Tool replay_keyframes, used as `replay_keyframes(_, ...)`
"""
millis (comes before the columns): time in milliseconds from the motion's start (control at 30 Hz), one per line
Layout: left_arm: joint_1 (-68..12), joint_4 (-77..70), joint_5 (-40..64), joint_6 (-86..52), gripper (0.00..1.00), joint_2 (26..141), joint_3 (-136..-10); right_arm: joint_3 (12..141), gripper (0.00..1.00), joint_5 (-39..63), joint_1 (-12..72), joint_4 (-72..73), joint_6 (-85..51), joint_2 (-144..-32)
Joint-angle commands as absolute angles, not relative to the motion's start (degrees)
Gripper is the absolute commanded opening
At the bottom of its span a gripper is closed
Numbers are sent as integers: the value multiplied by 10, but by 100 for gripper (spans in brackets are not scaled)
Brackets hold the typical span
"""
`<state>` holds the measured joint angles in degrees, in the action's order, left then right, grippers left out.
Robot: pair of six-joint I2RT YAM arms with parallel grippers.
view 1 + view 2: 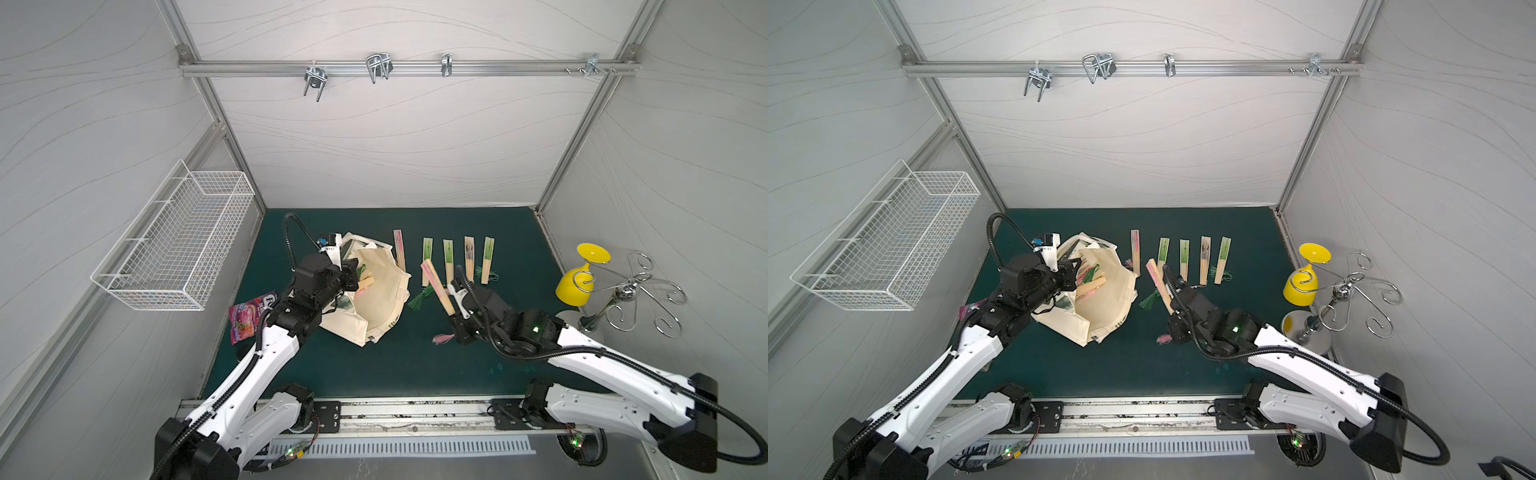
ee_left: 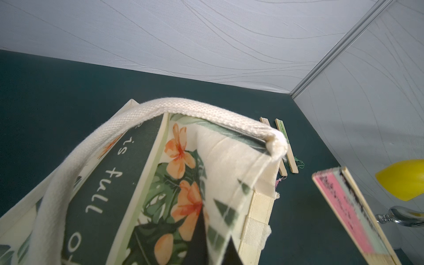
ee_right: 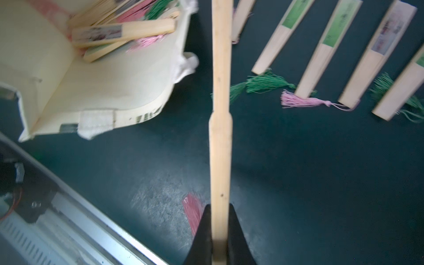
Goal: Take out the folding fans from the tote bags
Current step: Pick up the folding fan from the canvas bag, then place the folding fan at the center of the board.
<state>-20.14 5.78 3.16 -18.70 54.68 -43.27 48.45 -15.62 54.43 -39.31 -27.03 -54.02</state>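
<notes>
right tool [image 3: 219,207]: clamped on pink-topped bamboo folding fan [image 1: 436,286], long axis pointing away toward laid-out fan row [image 1: 448,255] on bench [image 1: 374,365] | left tool [image 1: 353,278]: pinching cream canvas tote bag [image 1: 386,299] rim

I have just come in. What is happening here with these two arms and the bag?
The left pincer is shut on the rim of the cream canvas tote bag with a green printed side, holding it open. The right pincer grips a slim closed pink-topped bamboo fan by its bare end, over the dark green mat. Five closed fans lie in a row on the mat, and several more fans are in the bag.
</notes>
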Motion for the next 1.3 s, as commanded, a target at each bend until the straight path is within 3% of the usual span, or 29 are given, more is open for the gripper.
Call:
replay_keyframes(0, -199, 14, 31, -192, 0, 528, -453, 484, 0, -178, 491, -462, -324, -512)
replay_keyframes(233, -198, 18, 41, -193, 0, 514, -445, 530, 0, -284, 394, -549, -327, -562)
replay_keyframes(600, -198, 23, 59, -186, 0, 486, -435, 573, 0, -328, 253, -482, -243, -700)
replay_keyframes(1267, -198, 25, 72, -188, 0, 473, -427, 674, 0, -434, 162, -413, -154, -977)
